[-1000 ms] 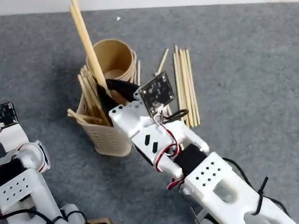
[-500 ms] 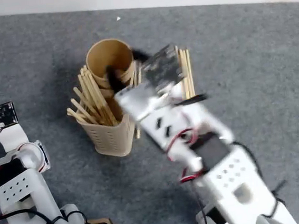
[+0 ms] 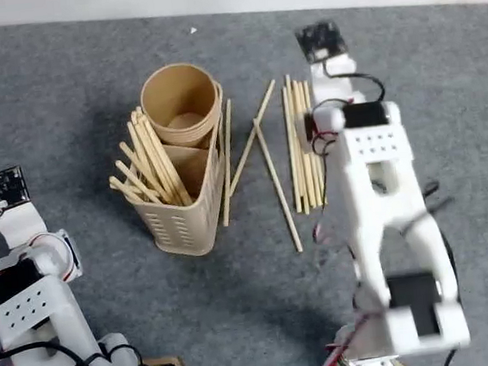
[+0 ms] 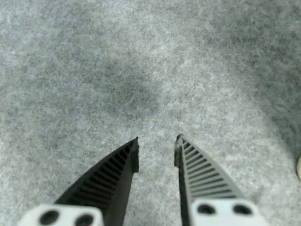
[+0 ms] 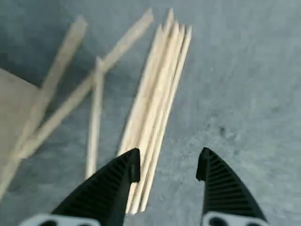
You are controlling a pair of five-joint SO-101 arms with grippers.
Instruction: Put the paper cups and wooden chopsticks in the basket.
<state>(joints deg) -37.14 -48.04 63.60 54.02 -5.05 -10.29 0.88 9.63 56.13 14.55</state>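
A bundle of wooden chopsticks [image 5: 155,108] lies flat on the grey carpet [image 4: 141,56], its sticks side by side and touching. It is near the basket [image 3: 179,228] but apart from it, on the right arm's side. In the high view the bundle's long axis runs from the arms' end of the table toward the far edge. A few single chopsticks [image 3: 276,184] lie scattered and crossed between the bundle and the basket. One of them leans against the basket wall.

The basket stands upright. It already holds stacked paper cups [image 3: 175,90] and a fan of chopsticks [image 3: 151,162].

The right gripper [image 5: 170,162] hangs just above the bundle's near end with its fingers spread wide and nothing between them. The bundle stretches away almost in line with the way the fingers point, slanting a little, so its width lies across their gap. Its near end sits closer to one finger than to the other, not centred.

The left gripper [image 4: 157,140] is also parted and empty. It hovers over bare carpet, well apart from the bundle, on the basket's other side.

The right arm is clearly the nearer one. A small sideways shift would probably centre the bundle for a grasp.
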